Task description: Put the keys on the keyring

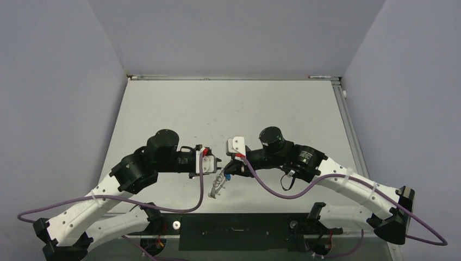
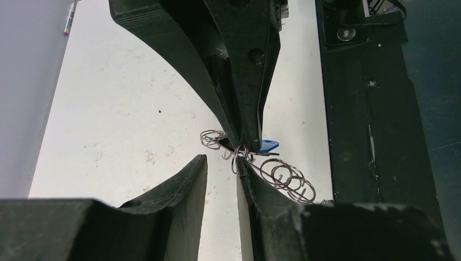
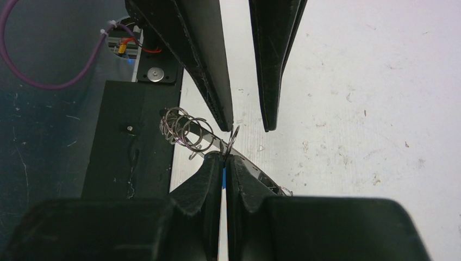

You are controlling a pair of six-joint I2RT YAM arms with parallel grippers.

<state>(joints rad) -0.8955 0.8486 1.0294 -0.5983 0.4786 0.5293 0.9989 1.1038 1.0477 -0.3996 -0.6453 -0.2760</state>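
The keyring (image 1: 217,185) is a grey ring with wire loops, held tilted well above the table towards its front edge. My right gripper (image 1: 231,167) is shut, and the blue head of a key (image 2: 269,145) sticks out beside its tips. In the right wrist view the right gripper (image 3: 224,157) shows blue between its pads, with the keyring's band (image 3: 251,165) and loops (image 3: 184,128) at its tips. My left gripper (image 2: 222,160) is open and faces it tip to tip. One wire loop (image 3: 234,136) stands in its gap. The black-headed key is not clearly visible.
A black base plate (image 1: 234,231) runs along the table's near edge; it also shows in the left wrist view (image 2: 369,109) and the right wrist view (image 3: 130,136). Purple cables (image 1: 163,209) hang from both arms. Grey walls enclose the table.
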